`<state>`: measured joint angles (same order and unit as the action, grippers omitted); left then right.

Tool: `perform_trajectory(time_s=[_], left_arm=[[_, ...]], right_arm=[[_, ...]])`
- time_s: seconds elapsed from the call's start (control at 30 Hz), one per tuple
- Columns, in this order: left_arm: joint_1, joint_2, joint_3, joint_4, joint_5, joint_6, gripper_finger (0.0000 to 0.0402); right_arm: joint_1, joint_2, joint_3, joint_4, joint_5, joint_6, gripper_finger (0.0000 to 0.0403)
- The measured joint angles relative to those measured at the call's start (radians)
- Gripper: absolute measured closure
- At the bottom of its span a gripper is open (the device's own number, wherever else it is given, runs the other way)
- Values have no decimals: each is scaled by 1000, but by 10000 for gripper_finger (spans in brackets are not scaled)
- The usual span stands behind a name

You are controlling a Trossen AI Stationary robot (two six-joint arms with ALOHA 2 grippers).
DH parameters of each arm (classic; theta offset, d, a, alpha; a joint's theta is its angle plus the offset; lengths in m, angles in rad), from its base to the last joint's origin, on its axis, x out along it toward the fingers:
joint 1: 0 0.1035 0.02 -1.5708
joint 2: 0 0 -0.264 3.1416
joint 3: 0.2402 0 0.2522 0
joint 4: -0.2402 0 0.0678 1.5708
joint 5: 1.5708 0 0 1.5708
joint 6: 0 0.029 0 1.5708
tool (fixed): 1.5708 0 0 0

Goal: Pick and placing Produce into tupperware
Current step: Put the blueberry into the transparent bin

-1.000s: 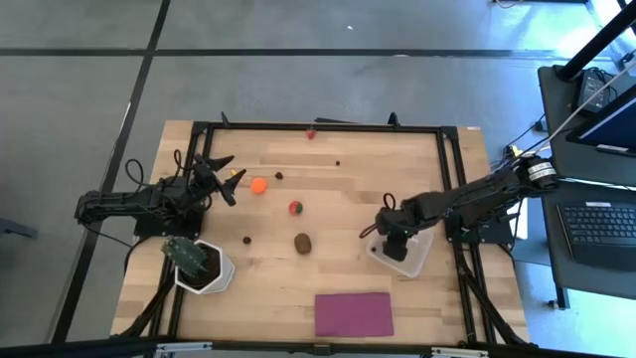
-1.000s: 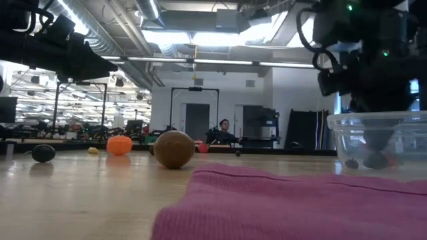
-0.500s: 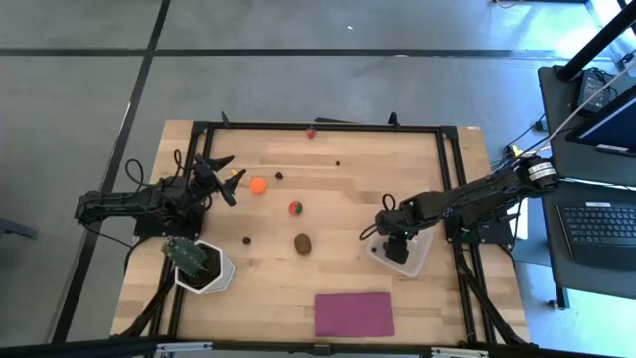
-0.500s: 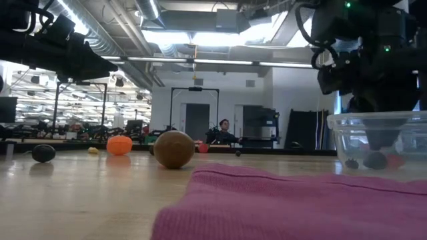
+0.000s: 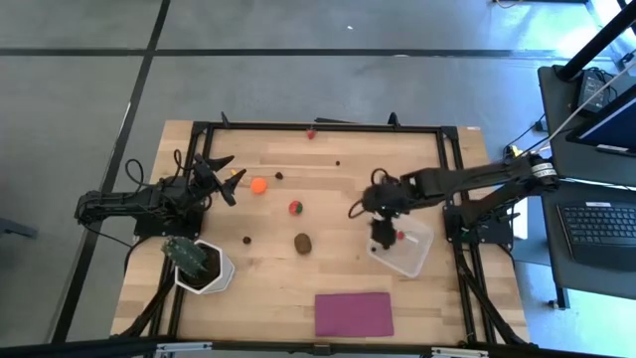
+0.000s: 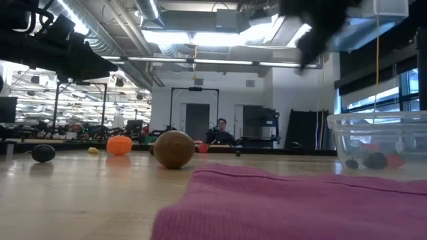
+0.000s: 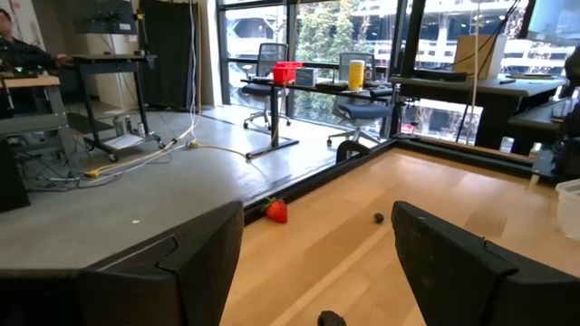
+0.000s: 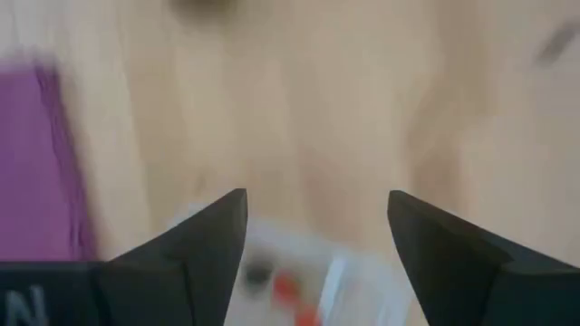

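Observation:
The tupperware (image 5: 409, 255) is a clear tub at the table's right, holding dark berries (image 6: 375, 160) and two small red pieces (image 6: 395, 161). My right gripper (image 5: 384, 237) hangs open above the tub's left rim, pointing down, with nothing between its fingers (image 8: 317, 254). On the wood lie an orange ball (image 5: 258, 185), a red-and-green piece (image 5: 295, 208), a brown oval (image 5: 303, 243), dark berries (image 5: 246, 239) and a red strawberry (image 7: 277, 211) at the far edge. My left gripper (image 5: 227, 181) waits open at the table's left, beside the yellow bit (image 5: 237, 175).
A green plant in a white pot (image 5: 202, 265) stands at the near left. A flat magenta cloth (image 5: 354, 314) lies at the near edge, left of the tub. A black frame (image 5: 328, 126) runs round the table. A person (image 6: 223, 130) sits far off in the room.
My right gripper has risen out of the tupperware and gone a little toward the table's left and far edges; the low view now shows it only as a blur high above the tub. The pieces in the tub stay where they were.

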<state>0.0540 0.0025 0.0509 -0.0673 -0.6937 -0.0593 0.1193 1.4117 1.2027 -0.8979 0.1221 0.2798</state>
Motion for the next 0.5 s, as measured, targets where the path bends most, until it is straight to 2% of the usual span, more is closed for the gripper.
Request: perform_trajectory(time_s=[0.1,0.17,0.37,0.5], left_arm=[[0,0,0,0,0,-17,127],[0,0,0,0,0,-17,127],[0,0,0,0,0,-17,127],[0,0,0,0,0,-17,127]], right_arm=[[-37,0,27,133,108,-118,141],[-92,0,19,262,114,-190,146],[-287,39,-70,671,-80,-222,165],[-385,83,-149,845,-113,-287,172]])
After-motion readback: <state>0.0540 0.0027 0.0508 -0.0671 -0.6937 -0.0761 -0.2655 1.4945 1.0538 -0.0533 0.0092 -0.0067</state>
